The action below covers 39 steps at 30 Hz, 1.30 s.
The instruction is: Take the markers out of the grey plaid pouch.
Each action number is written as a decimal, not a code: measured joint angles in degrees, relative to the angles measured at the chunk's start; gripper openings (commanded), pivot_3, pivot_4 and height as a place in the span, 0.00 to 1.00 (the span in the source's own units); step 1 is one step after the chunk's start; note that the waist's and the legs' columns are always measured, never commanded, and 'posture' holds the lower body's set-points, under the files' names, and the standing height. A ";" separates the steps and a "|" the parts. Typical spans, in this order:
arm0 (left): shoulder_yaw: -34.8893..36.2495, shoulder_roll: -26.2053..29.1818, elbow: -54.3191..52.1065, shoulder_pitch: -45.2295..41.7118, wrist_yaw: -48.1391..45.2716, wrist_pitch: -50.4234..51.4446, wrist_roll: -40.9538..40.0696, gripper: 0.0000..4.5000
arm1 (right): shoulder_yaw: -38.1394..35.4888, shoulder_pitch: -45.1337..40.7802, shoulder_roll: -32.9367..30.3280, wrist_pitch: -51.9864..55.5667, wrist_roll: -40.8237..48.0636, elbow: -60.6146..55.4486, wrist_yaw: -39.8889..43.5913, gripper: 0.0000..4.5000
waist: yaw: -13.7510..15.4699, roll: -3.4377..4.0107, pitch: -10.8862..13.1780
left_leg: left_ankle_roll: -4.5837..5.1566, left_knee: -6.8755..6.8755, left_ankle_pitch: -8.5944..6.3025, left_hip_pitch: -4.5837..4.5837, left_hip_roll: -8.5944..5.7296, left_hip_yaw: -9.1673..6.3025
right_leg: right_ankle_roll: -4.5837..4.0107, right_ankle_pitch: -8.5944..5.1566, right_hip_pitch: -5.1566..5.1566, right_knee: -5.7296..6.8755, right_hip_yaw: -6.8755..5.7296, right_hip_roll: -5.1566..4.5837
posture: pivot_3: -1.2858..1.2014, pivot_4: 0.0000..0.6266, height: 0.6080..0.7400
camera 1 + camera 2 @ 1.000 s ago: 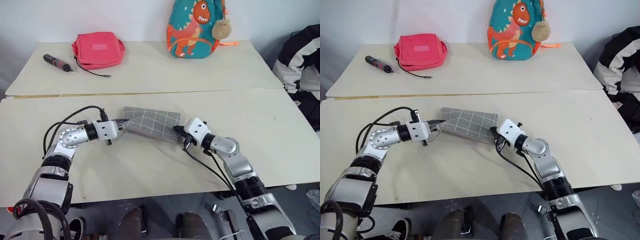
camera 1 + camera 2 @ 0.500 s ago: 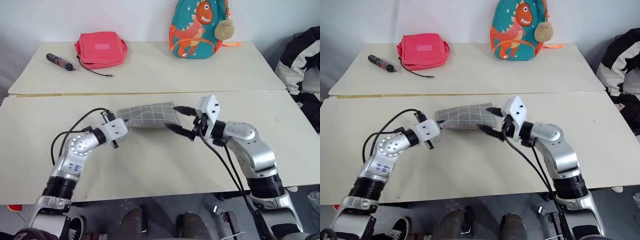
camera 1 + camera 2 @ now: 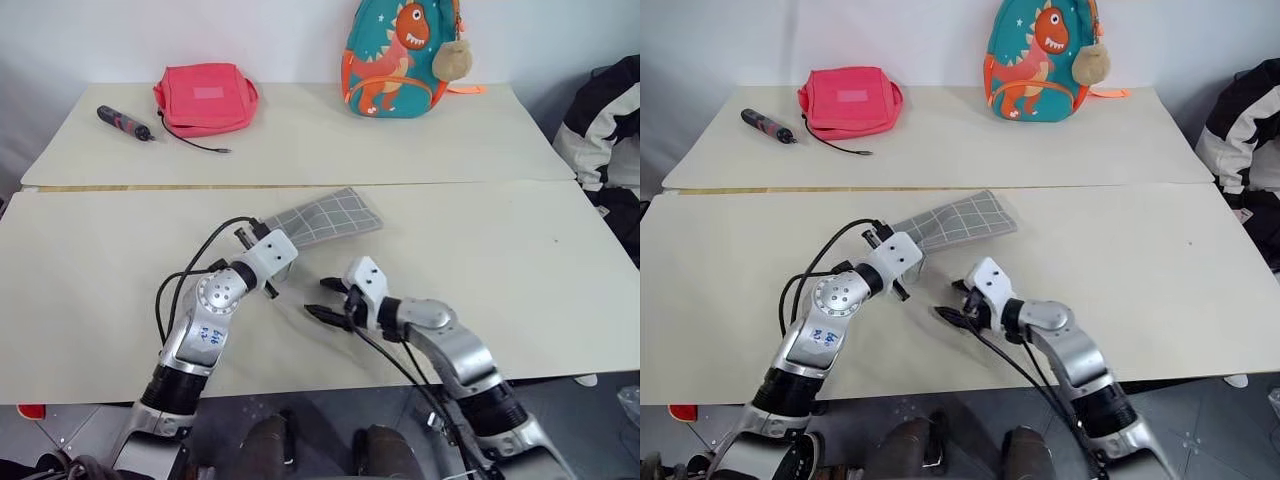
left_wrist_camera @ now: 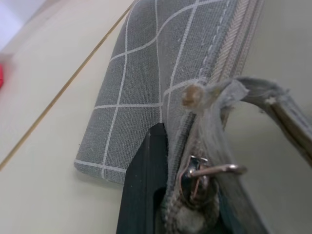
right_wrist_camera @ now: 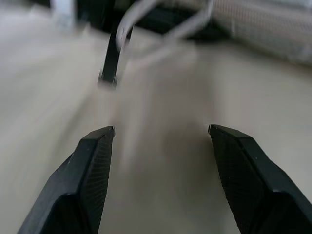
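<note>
From the head views, the grey plaid pouch [image 3: 325,217] lies mid-counter [image 3: 520,260], its near-left end pinched by the left hand [image 3: 277,262]. The right hand [image 3: 325,298] waits spread and empty.

At the left wrist, the fingers [image 4: 146,185] clamp the zipper edge [image 4: 204,170], probably to steady it for opening; no markers visible.

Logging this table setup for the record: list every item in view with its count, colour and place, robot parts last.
grey plaid pouch: one, grey with white grid, middle of near table, one end pinched and lifted.
pink-red bag: one, far table, left.
dark red-banded tool: one, left of that bag.
dinosaur backpack: one, teal and orange, far table against the wall.
black-and-white garment: one, beyond the tables' right edge.
tables: two, cream, one behind the other.
left gripper: shut on the pouch's zipper end.
right gripper: open, empty, over the near table.
</note>
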 measured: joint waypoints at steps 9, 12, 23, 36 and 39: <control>-2.87 1.06 -0.50 -0.19 0.02 -0.41 1.39 0.00 | -1.70 -3.91 6.58 1.61 1.11 4.10 -2.98 0.63 | -0.04 0.00 0.00 | -0.07 -0.07 -0.02 0.01 -0.03 -0.02 | -0.01 -0.01 -0.03 0.00 0.01 0.00 | 0.52 0.24 1.00; -3.48 1.03 -0.51 -0.42 0.18 -0.48 1.72 0.00 | -1.68 -4.61 6.91 1.80 1.12 4.52 -2.68 0.43 | 0.03 0.00 0.00 | -0.06 -0.07 -0.02 0.01 -0.03 -0.03 | -0.01 -0.01 -0.03 0.01 0.01 0.00 | 0.52 0.24 1.00; -3.42 1.83 -1.29 -0.46 0.18 -0.50 1.75 0.00 | -1.65 -4.58 5.22 1.32 0.29 6.27 -1.24 0.01 | -0.02 0.00 0.00 | -0.07 -0.08 -0.03 0.00 -0.03 -0.01 | -0.01 -0.01 -0.06 0.00 0.03 -0.01 | 0.52 0.24 1.00; -1.17 8.59 -3.64 1.14 -3.86 -4.14 -2.03 0.00 | -13.02 -5.51 -10.53 -0.58 1.79 6.10 4.38 0.01 | -0.03 0.01 0.01 | -0.05 -0.14 -0.02 0.02 0.01 0.05 | -0.02 -0.01 -0.05 -0.12 0.04 -0.02 | 0.52 0.24 1.00; -1.16 8.67 -3.72 0.86 -4.27 -4.05 -2.75 0.00 | -13.35 -6.05 -13.76 -3.30 1.29 9.77 5.91 0.01 | 0.03 0.01 0.01 | -0.02 -0.13 0.00 0.00 -0.01 0.09 | -0.01 -0.01 -0.03 -0.13 0.05 -0.03 | 0.52 0.24 1.00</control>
